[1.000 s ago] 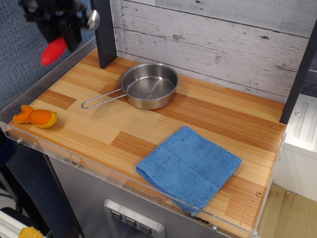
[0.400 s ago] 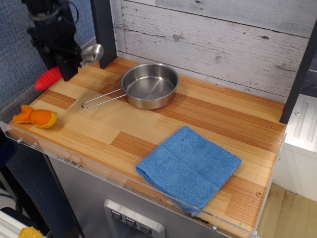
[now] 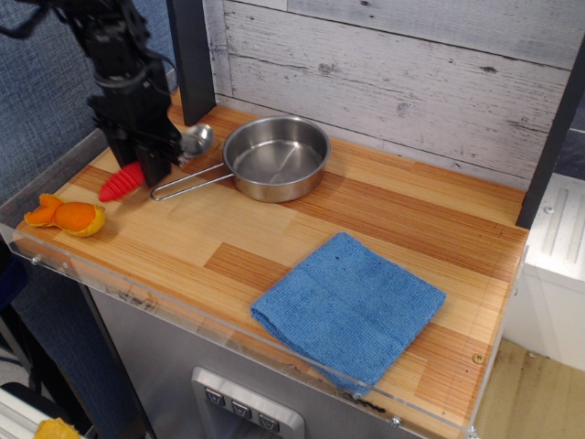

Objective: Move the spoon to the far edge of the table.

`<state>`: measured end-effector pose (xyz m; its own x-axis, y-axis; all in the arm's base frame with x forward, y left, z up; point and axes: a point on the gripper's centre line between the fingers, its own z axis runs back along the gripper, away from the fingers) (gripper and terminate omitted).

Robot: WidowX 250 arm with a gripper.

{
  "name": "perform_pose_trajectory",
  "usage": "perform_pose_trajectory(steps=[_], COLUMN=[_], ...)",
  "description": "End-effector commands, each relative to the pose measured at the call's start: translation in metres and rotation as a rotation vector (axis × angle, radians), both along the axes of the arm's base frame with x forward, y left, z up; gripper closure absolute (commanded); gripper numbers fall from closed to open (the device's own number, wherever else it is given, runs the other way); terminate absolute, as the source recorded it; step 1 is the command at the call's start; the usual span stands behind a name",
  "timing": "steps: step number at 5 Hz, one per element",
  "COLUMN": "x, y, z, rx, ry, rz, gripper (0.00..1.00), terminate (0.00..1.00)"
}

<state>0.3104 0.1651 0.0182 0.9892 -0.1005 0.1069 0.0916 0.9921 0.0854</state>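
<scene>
My black gripper (image 3: 157, 163) is shut on the spoon (image 3: 122, 183) and holds it low over the left part of the table (image 3: 384, 219). The spoon's red ribbed handle sticks out to the lower left and its shiny silver bowl (image 3: 196, 138) points right, toward the back. The spoon sits just left of the steel pan (image 3: 276, 156) and over the tip of the pan's wire handle (image 3: 187, 184). I cannot tell whether the spoon touches the wood.
An orange plush toy (image 3: 67, 216) lies at the left front corner. A blue cloth (image 3: 348, 305) lies at the front right. A dark post (image 3: 190, 57) stands at the back left, with a grey plank wall (image 3: 393, 73) behind. A clear acrylic rim (image 3: 137, 293) edges the table.
My gripper has come down and to the right with the spoon, from high over the table's left edge to just above the wood beside the pan's handle.
</scene>
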Motion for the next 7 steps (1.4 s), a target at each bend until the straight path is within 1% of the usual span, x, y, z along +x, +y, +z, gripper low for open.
perform_pose_trajectory(steps=[1, 2, 4, 5, 6, 7], x=[0.015, 0.019, 0.016, 0.015, 0.016, 0.013], y=[-0.002, 0.0, 0.004, 0.005, 0.005, 0.011], z=[0.002, 0.006, 0.015, 0.03, 0.054, 0.085], rx=[0.025, 0.019, 0.023, -0.015, -0.033, -0.055], ry=[-0.012, -0.021, -0.044, -0.075, -0.124, -0.15], rz=[-0.005, 0.05, 0.084, 0.106, 0.137, 0.175], gripper=[1.0, 0.0, 0.0, 0.0, 0.0, 0.0], terminate=[0.0, 0.0, 0.0, 0.0, 0.0, 0.0])
